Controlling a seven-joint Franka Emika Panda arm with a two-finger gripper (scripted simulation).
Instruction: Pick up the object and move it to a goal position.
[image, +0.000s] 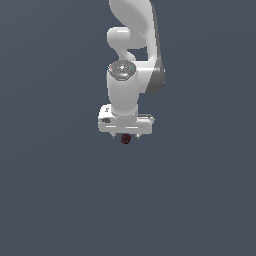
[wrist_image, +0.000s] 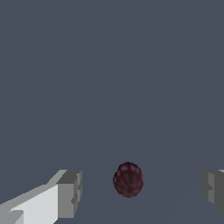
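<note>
Arm: a smooth, glossy white Franka arm (image: 131, 60) with rounded joint housings is reaching straight down in the exterior view; grey bands are showing at its joints

Gripper: the gripper (image: 126, 138) is standing wide open; in the wrist view its two blocky grey fingertips (wrist_image: 70, 193) are sitting well apart, one on each side of the object, neither touching it

Object: the object (wrist_image: 128, 179) is a small, roundish lump, dark red with darker mottling and a bumpy surface; it is lying between the open fingers, just under the gripper's white crossbar in the exterior view (image: 126, 139)

Surface: a flat, matte slate-grey ground (image: 55, 190) is filling both views; no texture is showing on it
</note>
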